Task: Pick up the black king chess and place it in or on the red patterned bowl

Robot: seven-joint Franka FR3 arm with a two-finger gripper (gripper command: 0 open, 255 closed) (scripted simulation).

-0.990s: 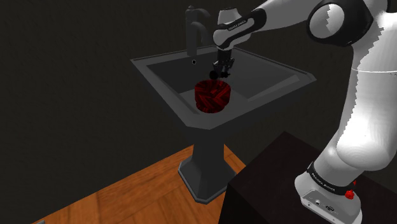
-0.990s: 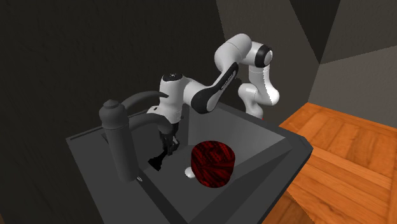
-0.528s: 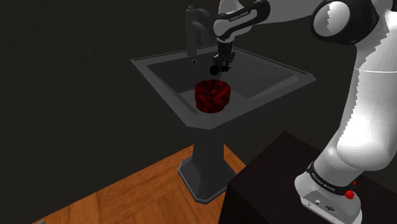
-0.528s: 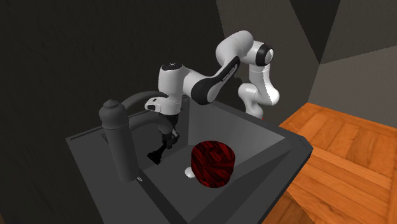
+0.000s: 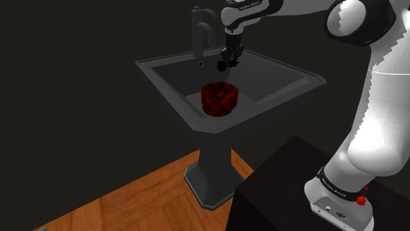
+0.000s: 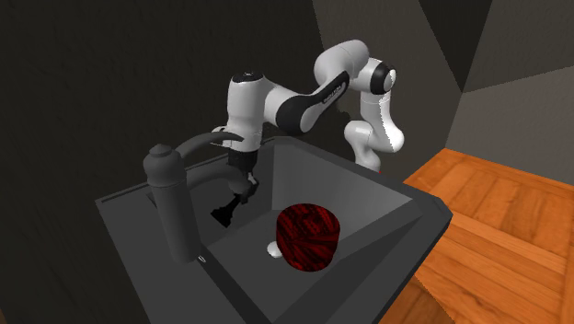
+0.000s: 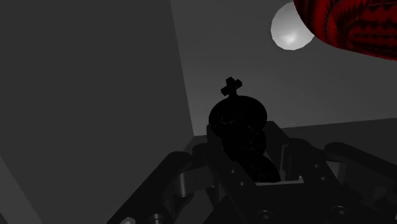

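Black king (image 7: 236, 124); red-and-black patterned bowl (image 5: 219, 98); dark grey sink (image 5: 213, 164)

We count: black king (image 5: 223, 66), 1. Red patterned bowl (image 5: 219, 98), 1. Pedestal sink (image 5: 164, 88), 1. Faucet (image 5: 199, 33), 1. Round drain (image 7: 289, 28), 1. Arm (image 5: 381, 98), 1, with gripper (image 5: 230, 58), 1. Stand (image 5: 282, 184), 1.

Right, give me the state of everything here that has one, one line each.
gripper: shut on the black king.
black king: clasped between the fingers, lifted clear of the sink floor.
red patterned bowl: upright on the sink floor, king not in it.
faucet: no water running.
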